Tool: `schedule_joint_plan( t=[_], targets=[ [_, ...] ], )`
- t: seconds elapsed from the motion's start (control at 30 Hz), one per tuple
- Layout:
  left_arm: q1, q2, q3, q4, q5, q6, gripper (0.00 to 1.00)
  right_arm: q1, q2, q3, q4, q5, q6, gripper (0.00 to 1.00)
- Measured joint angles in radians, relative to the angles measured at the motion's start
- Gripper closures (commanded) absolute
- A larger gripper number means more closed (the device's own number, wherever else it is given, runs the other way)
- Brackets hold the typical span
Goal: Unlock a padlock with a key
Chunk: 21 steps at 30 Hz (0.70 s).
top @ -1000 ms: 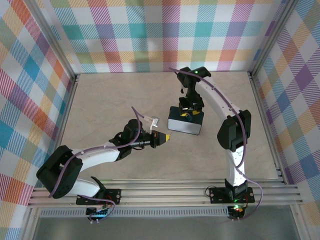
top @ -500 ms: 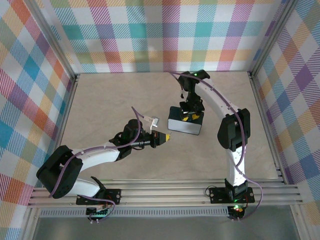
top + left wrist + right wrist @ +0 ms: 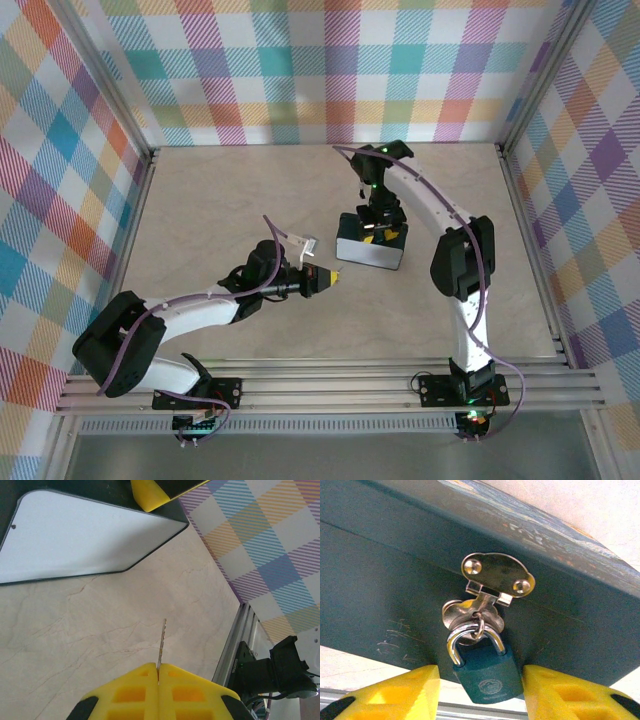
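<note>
The padlock [image 3: 487,672] is a small blue-green block whose silver shackle hangs from the brassy hasp [image 3: 497,577] on the side of the dark tin [image 3: 395,595]. My right gripper [image 3: 481,690] stands open with one yellow finger on each side of the padlock's body. There is a clear gap at the left finger, and the right finger is close against it. My left gripper [image 3: 158,669] is shut on the key [image 3: 161,637], whose thin blade sticks out ahead, edge-on. In the top view the left gripper [image 3: 325,279] points at the tin [image 3: 368,252] from a short way to its left.
The tin's pale side panel [image 3: 75,540] lies ahead of the key. Aluminium rails [image 3: 330,385] run along the near edge, and a frame post [image 3: 235,640] stands by the plaid wall [image 3: 270,545]. Bare tabletop [image 3: 220,210] spreads left of the tin.
The right arm has come down slightly and settled closer over the tin's front. The left arm and the key have stayed put.
</note>
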Motion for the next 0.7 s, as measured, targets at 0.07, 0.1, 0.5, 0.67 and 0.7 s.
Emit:
schedule_joint_plan(
  t=[0.07,0.1,0.5,0.67,0.7],
  targets=[
    [0.0,-0.008,-0.002,-0.008,0.0,0.0,1.0,0.0,0.009,0.012,-0.01,0.0,0.0,0.55],
    [0.0,-0.011,-0.002,-0.01,0.0,0.001,1.0,0.0,0.013,0.018,-0.016,0.001,0.002,0.57],
    [0.0,-0.018,-0.016,-0.012,0.0,0.01,1.0,0.0,0.026,0.04,-0.037,-0.008,0.019,0.94],
    [0.0,-0.018,-0.024,-0.01,0.0,0.011,1.0,0.012,-0.048,-0.072,0.024,-0.032,0.064,1.0],
    [0.0,-0.018,-0.028,-0.008,0.0,0.011,1.0,0.017,-0.074,-0.111,0.045,-0.039,0.082,1.0]
  ],
)
